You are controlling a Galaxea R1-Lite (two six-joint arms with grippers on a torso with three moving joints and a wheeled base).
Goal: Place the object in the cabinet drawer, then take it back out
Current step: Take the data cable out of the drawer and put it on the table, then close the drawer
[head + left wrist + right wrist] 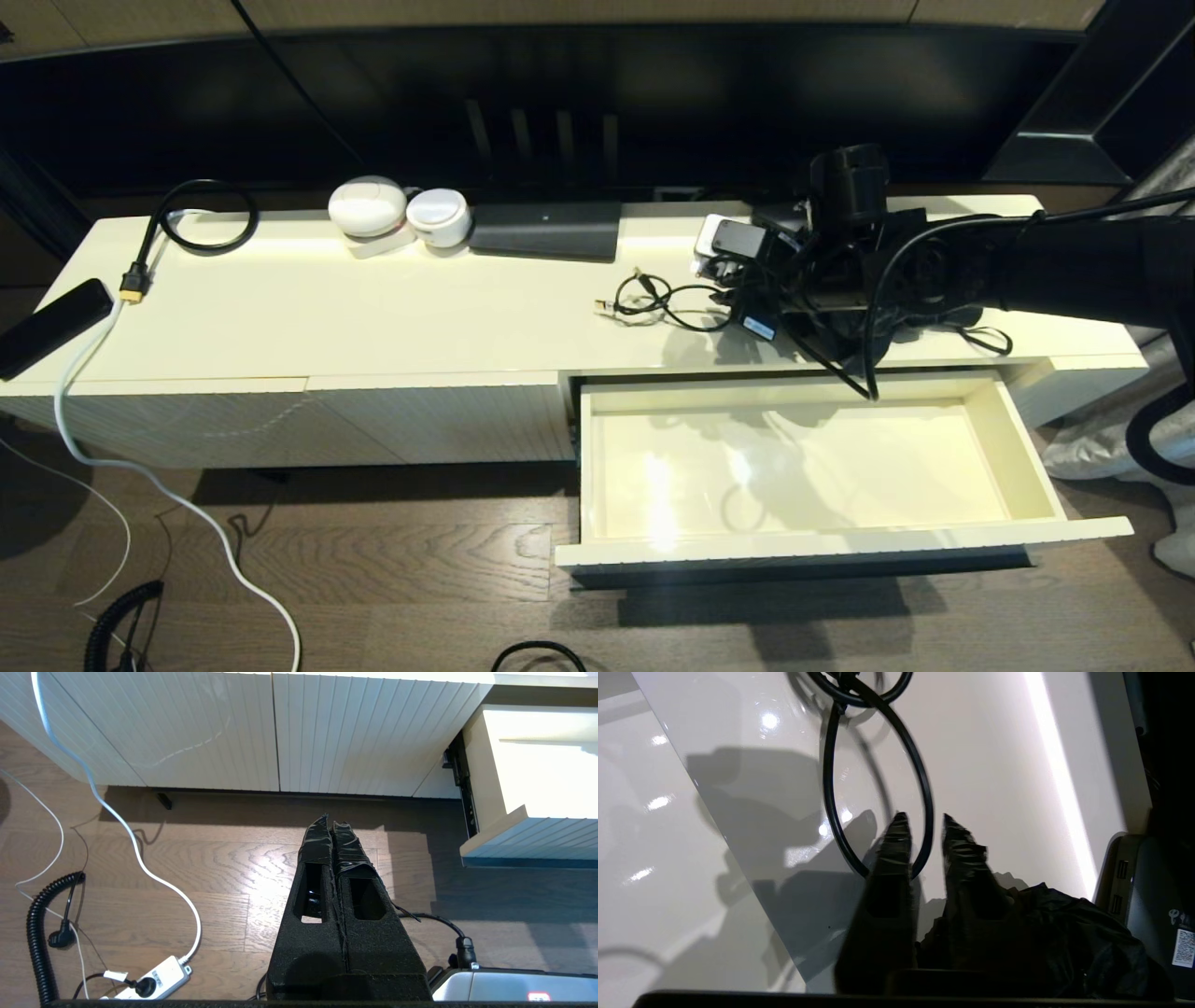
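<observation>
Pulled fully out toward the camera, the drawer (1027, 467) runs lengthwise along the cabinet (280, 317), seemingly bare inside. Right tool (922, 823), fingers slightly apart, hovers over a black cable (878, 788) on the glossy top. Left tool (332, 821), closed, hangs above the wood floor (210, 868).

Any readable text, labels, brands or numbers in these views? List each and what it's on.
No text can be read.
Grey device beside the right tool: white logo with small characters and a QR-style label, too small to read.
Black adapter on the cabinet top: blue-white label, too blurred to read.
Grey unit near the left tool: small red mark, unreadable.
The cabinet drawer: no markings.
</observation>
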